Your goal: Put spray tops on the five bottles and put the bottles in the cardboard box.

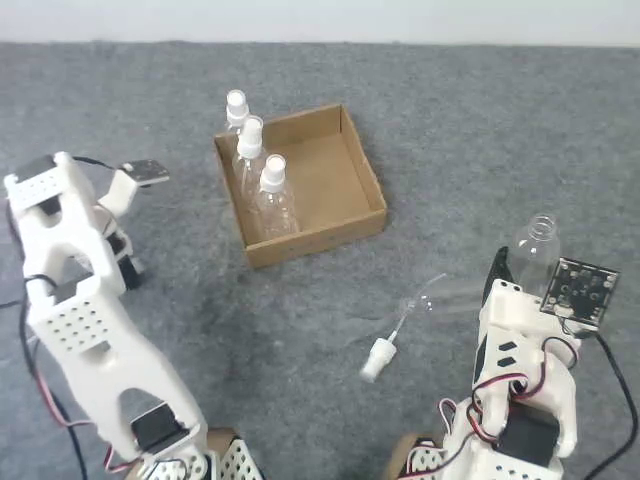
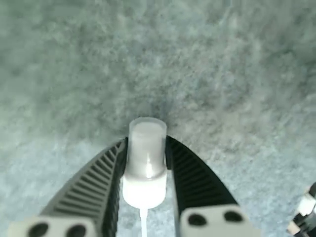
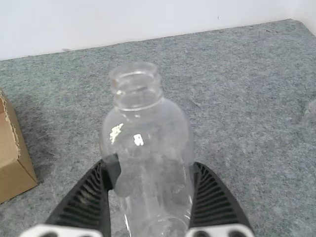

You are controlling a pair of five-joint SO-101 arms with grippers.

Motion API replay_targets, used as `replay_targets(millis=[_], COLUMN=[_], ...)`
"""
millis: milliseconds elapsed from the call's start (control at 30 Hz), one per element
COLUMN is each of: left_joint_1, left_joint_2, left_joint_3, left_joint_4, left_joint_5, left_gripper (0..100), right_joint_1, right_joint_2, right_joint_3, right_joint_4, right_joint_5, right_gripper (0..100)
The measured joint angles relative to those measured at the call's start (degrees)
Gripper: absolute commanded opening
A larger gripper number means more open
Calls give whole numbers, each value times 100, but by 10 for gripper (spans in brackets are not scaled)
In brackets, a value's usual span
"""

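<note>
Left end effector (image 2: 145,148) is clamped on a white spray top (image 2: 145,159), one ribbed finger on each side of its cap, above the grey table (image 2: 222,64) near the left edge. At the near right corner, the right end effector (image 3: 153,170) grips a clear bottle (image 3: 145,143) around its body. The bottle's neck is open and bare, and in the high view it (image 1: 540,243) pokes up just beyond the right arm's wrist camera.

Middle of the table, towards the far edge: the cardboard box (image 1: 345,232), top open. Inside it, three capped bottles (image 1: 276,195) line up along its left wall, spray tops pointing to the far edge, and the farthest cap reaches over the box's far left corner. Whether they stand or lie, I cannot tell.

Between the box and the right arm, a fifth bottle (image 1: 437,294) lies on its side on the table. Just beside it, nearer the front edge, lies a loose spray top (image 1: 379,357), its thin tube angled towards that bottle.
</note>
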Motion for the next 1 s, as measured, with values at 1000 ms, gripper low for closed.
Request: replay_targets(millis=[1000], left_joint_1=[-484], left_joint_2=[-1829], left_joint_3=[554], left_joint_4=[0], left_joint_5=[2444], left_gripper=[13], right_joint_1=[0], right_joint_2=[0], right_joint_3=[0], right_joint_4=[0], right_joint_5=[0], right_gripper=[6])
